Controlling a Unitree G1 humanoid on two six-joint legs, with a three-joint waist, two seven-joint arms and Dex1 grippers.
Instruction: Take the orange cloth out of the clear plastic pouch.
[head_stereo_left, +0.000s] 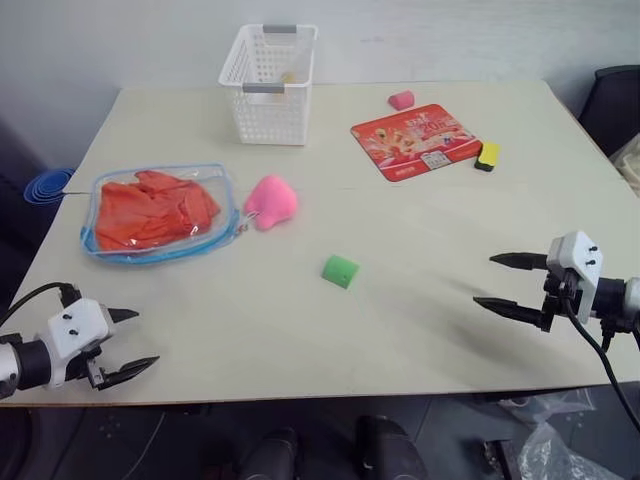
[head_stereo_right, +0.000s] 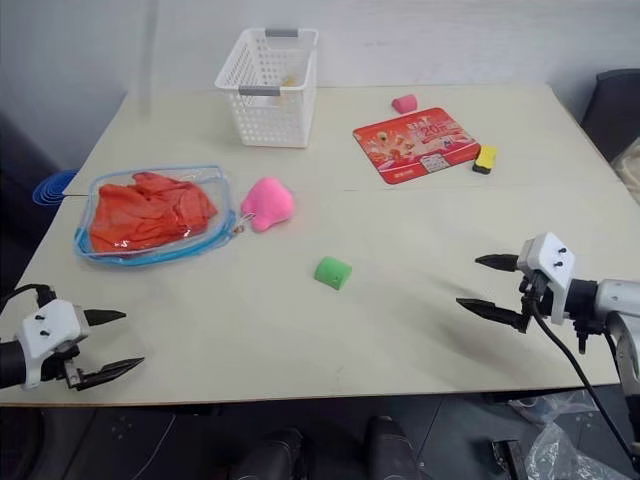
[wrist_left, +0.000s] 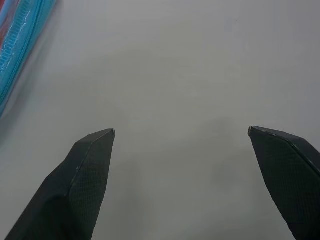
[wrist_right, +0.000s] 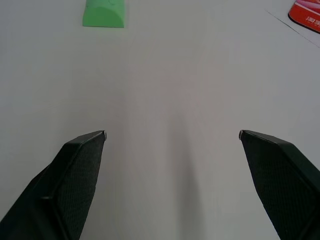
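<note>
The clear plastic pouch (head_stereo_left: 112, 240) with light blue edging lies flat on the left side of the table. The orange cloth (head_stereo_left: 152, 210) is bunched up inside it. My left gripper (head_stereo_left: 135, 341) hovers open over the table's near left corner, well short of the pouch, nothing between its fingers. In the left wrist view a strip of the pouch's blue edge (wrist_left: 20, 45) shows beyond the left gripper (wrist_left: 181, 133). My right gripper (head_stereo_left: 495, 281) stands open and empty over the near right of the table, pointing inward.
A pink plush lump (head_stereo_left: 270, 201) sits right beside the pouch's zipper end. A green block (head_stereo_left: 340, 270) lies mid-table. A white basket (head_stereo_left: 268, 70), a red printed packet (head_stereo_left: 415, 140), a yellow block (head_stereo_left: 487, 155) and a small pink piece (head_stereo_left: 401, 99) are at the back.
</note>
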